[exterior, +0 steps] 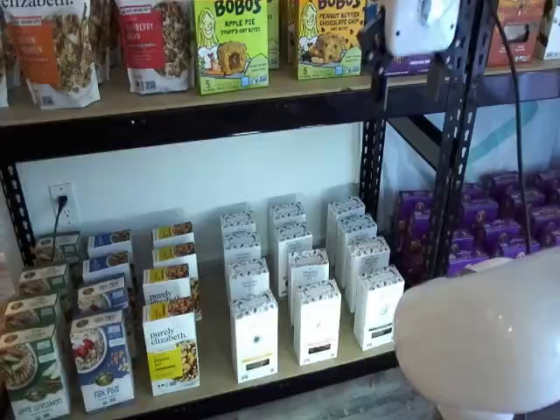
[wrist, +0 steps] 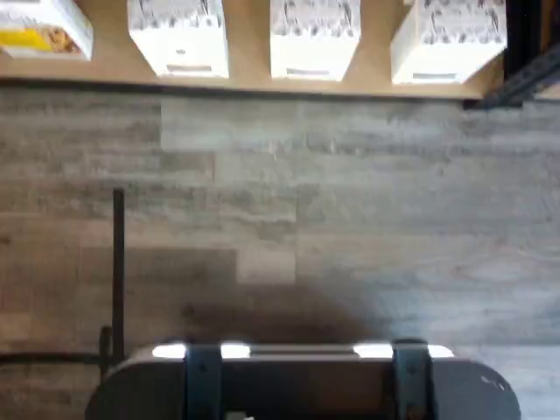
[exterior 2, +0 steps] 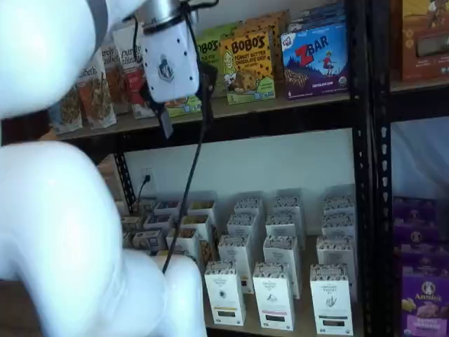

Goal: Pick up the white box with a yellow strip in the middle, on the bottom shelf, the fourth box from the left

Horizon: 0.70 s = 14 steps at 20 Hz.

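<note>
On the bottom shelf [exterior: 214,372], a light tan wooden board in a black metal rack, the wider white-and-yellow "purely elizabeth" carton [exterior: 171,350] stands at the front edge. Just to its right is the white box [exterior: 254,337], a tall narrow carton with dark speckles round its top and a thin pale-yellow strip on its front, upright in the front row. Right of it stand two similar white cartons with black strips [exterior: 317,322]. My white-bodied gripper [exterior 2: 179,105] hangs well above, level with the upper shelf's edge, its fingers spread wide with nothing between them. Purple boxes [exterior: 499,219] fill the rack at far right.
</note>
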Motion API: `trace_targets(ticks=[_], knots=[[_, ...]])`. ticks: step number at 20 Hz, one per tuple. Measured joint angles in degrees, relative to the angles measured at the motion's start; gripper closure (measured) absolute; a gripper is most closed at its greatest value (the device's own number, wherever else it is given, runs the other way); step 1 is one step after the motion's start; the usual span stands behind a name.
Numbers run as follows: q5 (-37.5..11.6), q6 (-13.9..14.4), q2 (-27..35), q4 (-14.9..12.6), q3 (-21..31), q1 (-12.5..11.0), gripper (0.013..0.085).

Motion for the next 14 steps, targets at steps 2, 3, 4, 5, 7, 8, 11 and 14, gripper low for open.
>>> trace_targets(ticks=[2, 3, 4, 5, 7, 8, 11, 14], knots=[[-3.36, 0.71, -0.28, -0.08, 2.39, 0.58, 0.013], [-4.8, 1.02, -0.27, -0.17, 3.52, 0.85, 0.013], [-5.94, 1.29, -0.15, -0.28, 4.49, 1.09, 0.013], [-7.02, 1.53, 0.0, -0.37, 5.44, 1.29, 0.013], [-9.81, 1.93, 0.13, -0.31, 7.73, 1.55, 0.013], [-11.23, 2.14, 0.18, -0.29, 8.84, 1.7, 0.013], [-15.15, 2.52, 0.67, 0.28, 11.77, 1.97, 0.013], [-19.95, 2.87, 1.25, 0.79, 15.03, 2.27, 0.013]])
